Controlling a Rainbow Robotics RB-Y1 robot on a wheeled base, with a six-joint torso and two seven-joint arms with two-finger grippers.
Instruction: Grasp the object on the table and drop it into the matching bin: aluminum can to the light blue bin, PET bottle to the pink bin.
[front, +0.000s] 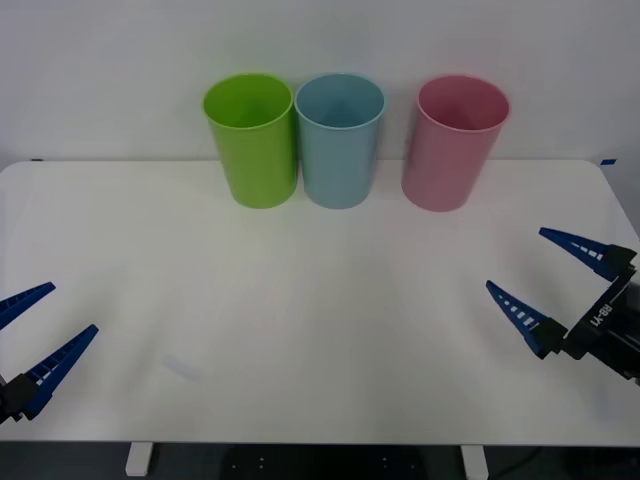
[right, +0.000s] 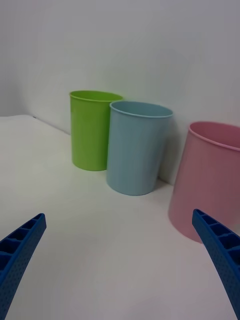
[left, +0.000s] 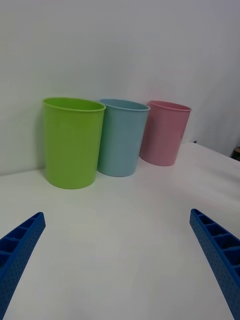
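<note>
The pink bin stands at the back right of the white table, and the light blue bin stands to its left. The object, a PET bottle or aluminum can, is out of view. My left gripper hovers open over the table's front left corner with nothing between its fingers. My right gripper is open and empty near the right edge. The right wrist view looks past the right gripper at the pink bin and light blue bin. The left wrist view looks past the left gripper toward both bins.
A lime green bin stands leftmost in the row, touching or almost touching the light blue one. All three bins sit against the white back wall. A faint smudge marks the tabletop at the front left.
</note>
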